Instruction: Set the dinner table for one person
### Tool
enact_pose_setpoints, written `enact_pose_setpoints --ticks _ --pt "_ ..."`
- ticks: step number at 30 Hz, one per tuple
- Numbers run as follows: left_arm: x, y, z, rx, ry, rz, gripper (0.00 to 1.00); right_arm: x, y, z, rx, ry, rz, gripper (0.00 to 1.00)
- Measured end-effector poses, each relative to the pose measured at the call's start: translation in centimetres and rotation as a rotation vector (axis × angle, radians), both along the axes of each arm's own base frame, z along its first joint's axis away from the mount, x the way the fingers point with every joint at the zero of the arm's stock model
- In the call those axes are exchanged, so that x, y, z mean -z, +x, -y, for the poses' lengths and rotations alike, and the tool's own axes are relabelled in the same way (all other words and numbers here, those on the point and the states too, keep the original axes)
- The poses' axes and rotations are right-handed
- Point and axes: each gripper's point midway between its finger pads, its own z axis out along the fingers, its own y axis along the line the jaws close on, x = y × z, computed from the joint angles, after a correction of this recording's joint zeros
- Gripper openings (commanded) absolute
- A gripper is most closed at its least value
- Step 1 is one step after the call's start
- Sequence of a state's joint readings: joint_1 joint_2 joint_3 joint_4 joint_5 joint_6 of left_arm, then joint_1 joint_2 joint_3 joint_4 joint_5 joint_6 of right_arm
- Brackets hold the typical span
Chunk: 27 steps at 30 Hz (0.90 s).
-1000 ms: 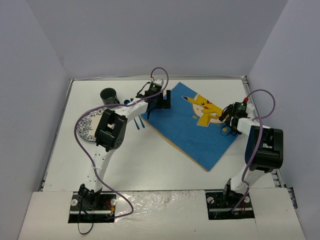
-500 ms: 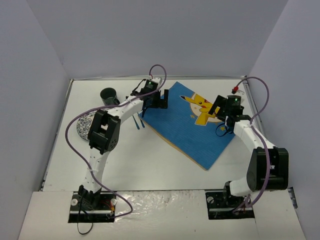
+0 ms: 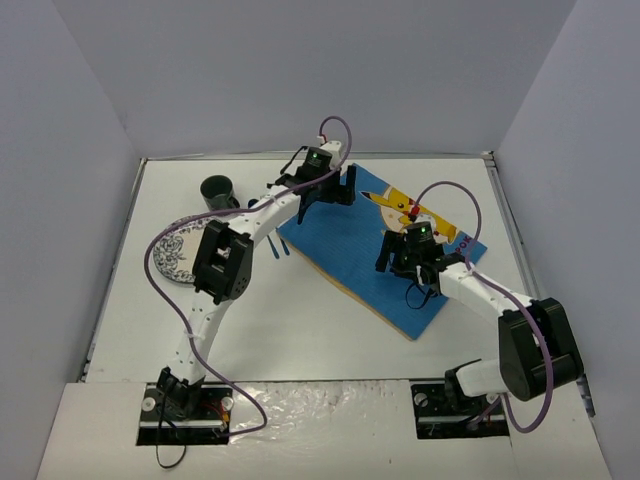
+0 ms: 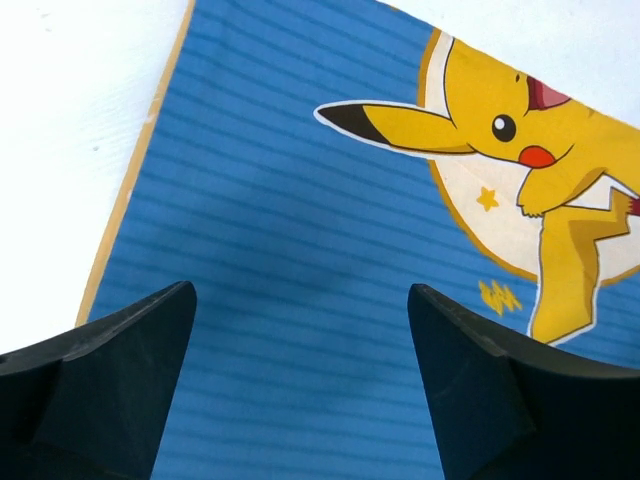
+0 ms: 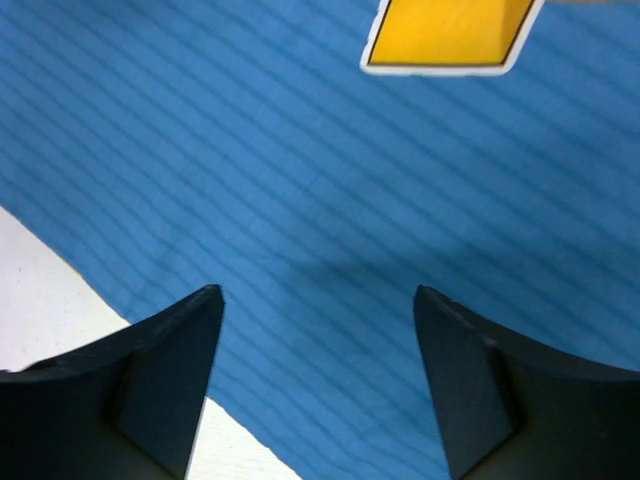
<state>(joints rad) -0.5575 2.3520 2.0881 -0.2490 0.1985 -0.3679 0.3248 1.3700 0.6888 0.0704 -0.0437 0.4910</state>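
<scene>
**Mat down but skewed; nothing set on it yet**

The left gripper [image 4: 300, 300] is hovering with its jaws wide apart and nothing between them, looking down on the far-left part of the mat [image 4: 290, 200], near the ear of the yellow figure [image 4: 530, 170]. The right gripper [image 5: 318, 295] is likewise standing open and empty, hanging over the mat's near side, where the blue cloth is meeting the white table [image 3: 300, 330] at its near edge.

The mat is lying flat on the table, right of centre, but it is sitting at a slant, with its edges running diagonally to the table's edges. The top view is showing nothing on it but the two grippers above it.

The rest of the setting is waiting well to the left. The plate [image 3: 170, 258] is lying near the table's left edge, partly hidden by the left arm. The cup [image 3: 216, 190] is standing at the far-left corner. A few blue utensils [image 3: 280, 247] are lying just beside the mat's left edge, too small to tell apart.

The task is looking early: the mat is probably being squared up, while plate, cup and utensils are all yet to be placed.
</scene>
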Motion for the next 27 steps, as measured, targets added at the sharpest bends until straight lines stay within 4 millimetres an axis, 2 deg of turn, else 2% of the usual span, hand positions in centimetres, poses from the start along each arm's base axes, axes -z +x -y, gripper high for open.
enact_pose_setpoints --ticks 5,12,19,22,27 --pt "3.1 0.7 1.8 0.043 -0.025 -0.02 0.74 1.2 -1.5 -0.5 -0.002 0.008 -0.034 0.61" --pt "6.4 0.7 4.4 0.102 -0.059 -0.034 0.74 2.1 -2.6 -0.3 0.014 0.013 -0.063 0.6" --pt "6.1 2.0 6.4 0.115 -0.116 -0.002 0.75 3.1 -3.5 0.0 0.032 0.018 -0.09 0.6" --pt "6.1 2.3 6.7 0.111 -0.13 0.0 0.75 3.8 -4.2 0.2 0.043 0.017 -0.113 0.6" --pt "6.1 2.4 6.8 0.102 -0.14 -0.007 0.75 3.9 -4.2 0.2 0.056 0.023 -0.115 0.6"
